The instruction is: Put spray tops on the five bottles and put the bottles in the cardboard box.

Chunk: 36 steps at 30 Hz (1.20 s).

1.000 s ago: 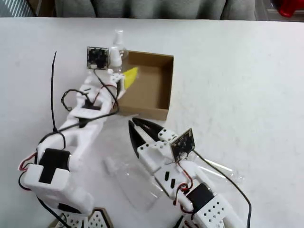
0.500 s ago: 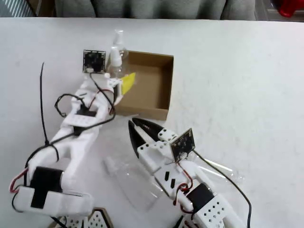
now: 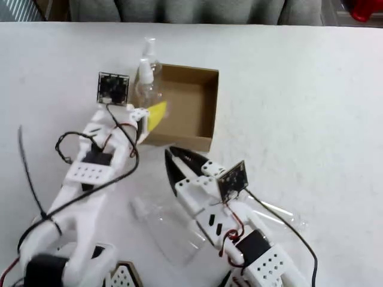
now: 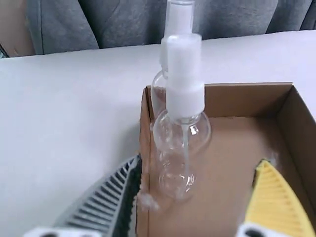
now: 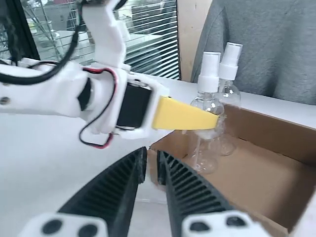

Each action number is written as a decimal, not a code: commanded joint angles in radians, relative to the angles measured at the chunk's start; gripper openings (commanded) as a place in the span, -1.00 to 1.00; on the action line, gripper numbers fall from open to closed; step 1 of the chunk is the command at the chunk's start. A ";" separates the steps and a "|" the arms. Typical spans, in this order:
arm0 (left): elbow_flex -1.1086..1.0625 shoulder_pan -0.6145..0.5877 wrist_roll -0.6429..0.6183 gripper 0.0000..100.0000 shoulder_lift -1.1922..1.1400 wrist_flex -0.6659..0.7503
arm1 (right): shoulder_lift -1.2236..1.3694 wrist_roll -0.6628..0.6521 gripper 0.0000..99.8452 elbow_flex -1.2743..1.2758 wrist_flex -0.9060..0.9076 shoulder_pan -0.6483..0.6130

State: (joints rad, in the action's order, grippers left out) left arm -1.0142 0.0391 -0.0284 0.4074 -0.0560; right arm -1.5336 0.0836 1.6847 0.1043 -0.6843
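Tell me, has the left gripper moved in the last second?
Yes. The left gripper has drawn back from the cardboard box's far corner, toward its own arm's base.

white table [image 3: 311, 95] under cardboard box [image 3: 190, 103], clear bottles [image 3: 161, 230]

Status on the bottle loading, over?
Left tool open; right tool shut, empty. Capped bottle upright in cardboard box corner, second bottle just behind. Clear bottles lying beside right tool.
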 commanded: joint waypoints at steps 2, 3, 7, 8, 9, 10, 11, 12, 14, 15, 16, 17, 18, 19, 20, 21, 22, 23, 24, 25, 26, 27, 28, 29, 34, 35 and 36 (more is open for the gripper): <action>0.008 -0.059 0.032 -0.34 0.219 -0.285 | -0.021 -0.012 -0.97 0.011 0.007 0.081; 0.008 -0.076 0.032 -0.34 0.252 -0.338 | -0.021 -0.012 -0.97 0.011 0.004 0.085; 0.008 -0.140 0.014 -0.34 0.381 -0.531 | -0.021 -0.012 -0.97 0.011 0.002 0.090; 0.008 -0.154 0.003 -0.34 0.410 -0.577 | -0.021 -0.012 -0.97 0.011 0.002 0.090; 0.008 -0.170 -0.008 -0.34 0.438 -0.621 | -0.021 -0.012 -0.96 0.011 0.005 0.090; 0.006 -0.183 -0.017 -0.34 0.464 -0.664 | -0.021 -0.012 -0.96 0.011 0.007 0.090; 0.006 -0.196 -0.025 -0.34 0.487 -0.707 | -0.019 -0.012 -0.96 0.011 0.008 0.090; 0.006 -0.209 -0.031 -0.34 0.509 -0.749 | -0.015 -0.014 -0.96 0.011 0.008 0.090; -0.014 -0.239 -0.034 -0.34 0.549 -0.824 | -0.013 -0.014 -0.96 0.011 0.010 0.090; -0.035 -0.257 -0.034 -0.34 0.570 -0.844 | -0.013 -0.014 -0.96 0.011 0.012 0.090; -0.061 -0.277 -0.034 -0.34 0.593 -0.852 | -0.013 -0.029 -0.96 0.011 0.021 0.090; -0.097 -0.308 -0.034 -0.34 0.618 -0.848 | -0.013 -0.063 -0.96 0.009 0.039 0.090; -0.132 -0.340 -0.034 -0.34 0.644 -0.835 | -0.013 -0.097 -0.96 0.006 0.059 0.090; -0.169 -0.378 -0.043 -0.34 0.670 -0.810 | -0.013 -0.124 -0.96 0.003 0.073 0.090; -0.203 -0.426 -0.075 -0.34 0.691 -0.783 | -0.013 -0.133 -0.96 -0.003 0.085 0.090; -0.242 -0.484 -0.129 -0.34 0.713 -0.753 | -0.012 -0.132 -0.96 -0.012 0.101 0.090; -0.281 -0.542 -0.180 -0.34 0.733 -0.724 | -0.012 -0.133 -0.96 -0.023 0.128 0.090; -0.319 -0.590 -0.227 -0.33 0.750 -0.692 | -0.012 -0.133 -0.96 -0.038 0.162 0.088; -0.344 -0.618 -0.245 -0.33 0.757 -0.663 | -0.012 -0.135 -0.96 -0.054 0.194 0.088; -0.368 -0.630 -0.247 -0.33 0.765 -0.632 | -0.012 -0.138 -0.96 -0.074 0.231 0.088; -0.385 -0.633 -0.247 -0.33 0.766 -0.611 | -0.012 -0.140 -0.96 -0.095 0.271 0.088; -0.397 -0.633 -0.247 -0.34 0.766 -0.598 | -0.012 -0.141 -0.96 -0.118 0.314 0.088; -0.405 -0.631 -0.247 -0.34 0.766 -0.594 | -0.012 -0.143 -0.96 -0.141 0.358 0.088; -0.405 -0.631 -0.247 -0.34 0.766 -0.595 | -0.012 -0.144 -0.96 -0.169 0.407 0.088; -0.364 -0.630 -0.247 -0.34 0.759 -0.649 | -0.010 -0.250 -0.96 -0.310 0.641 0.088; -0.336 -0.622 -0.244 -0.34 0.742 -0.686 | -0.010 -0.264 -0.96 -0.331 0.670 0.088; -0.305 -0.610 -0.224 -0.34 0.719 -0.724 | -0.010 -0.273 -0.96 -0.353 0.691 0.091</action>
State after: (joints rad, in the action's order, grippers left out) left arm -1.4239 -0.5808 -0.2616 1.1500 -0.6897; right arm -1.5413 -0.1297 1.4638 0.6859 -0.6045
